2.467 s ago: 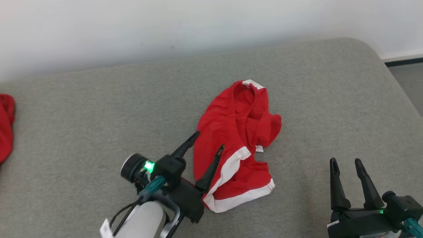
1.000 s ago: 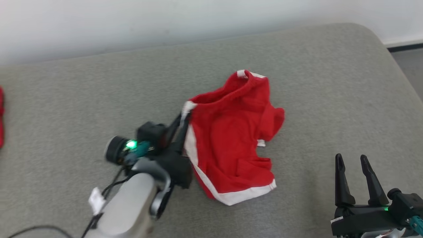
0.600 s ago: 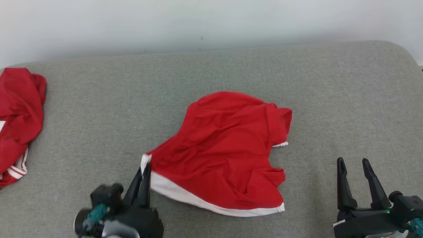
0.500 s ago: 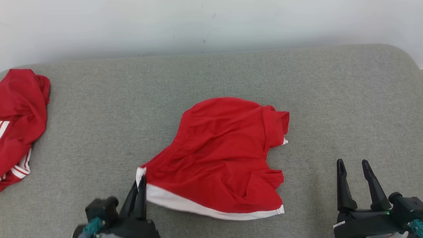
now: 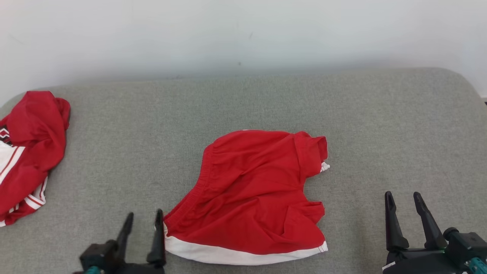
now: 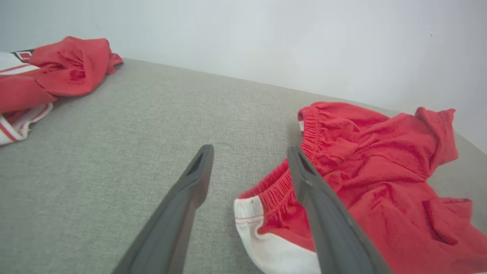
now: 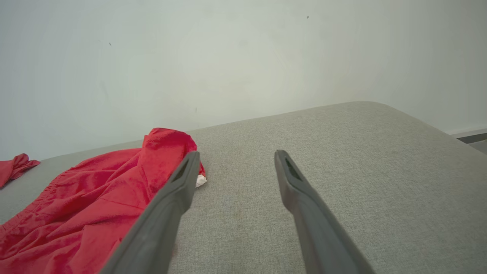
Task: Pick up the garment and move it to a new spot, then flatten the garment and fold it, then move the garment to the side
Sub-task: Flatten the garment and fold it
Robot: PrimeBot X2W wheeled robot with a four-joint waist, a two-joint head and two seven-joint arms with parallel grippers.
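1. Red knit shorts with a gathered waistband and white side stripe (image 5: 255,194): one item, lying rumpled and partly spread on the middle of the grey upholstered surface (image 5: 380,125). The white stripe faces the surface's near edge.
2. Handling, as judged: light, limp and non-fragile. It will sag and bunch when lifted and drag on the woven cover rather than slide. Best holds are the thicker parts, namely the elastic waistband (image 6: 310,127) and the two corners of the hem. A pinch at each end should keep it taut for flattening.
3. Left tool (image 5: 145,213): fingers spread and holding nothing, at the surface's near edge by the shorts' white-striped corner.
4. Right tool (image 5: 402,195): fingers spread and empty, at the near right of the surface, apart from the shorts.
5. Second red garment with white stripes (image 5: 30,148): heaped at the surface's left end.
6. View notes:
   - The head view gives the whole outline and the folded-over far right corner.
   - The left wrist view shows the waistband gathers and stitching, with the tool's right finger crossing the cloth edge. Whether it touches the cloth cannot be told.
   - The right wrist view shows a small white tab (image 7: 201,181) under the raised far corner.
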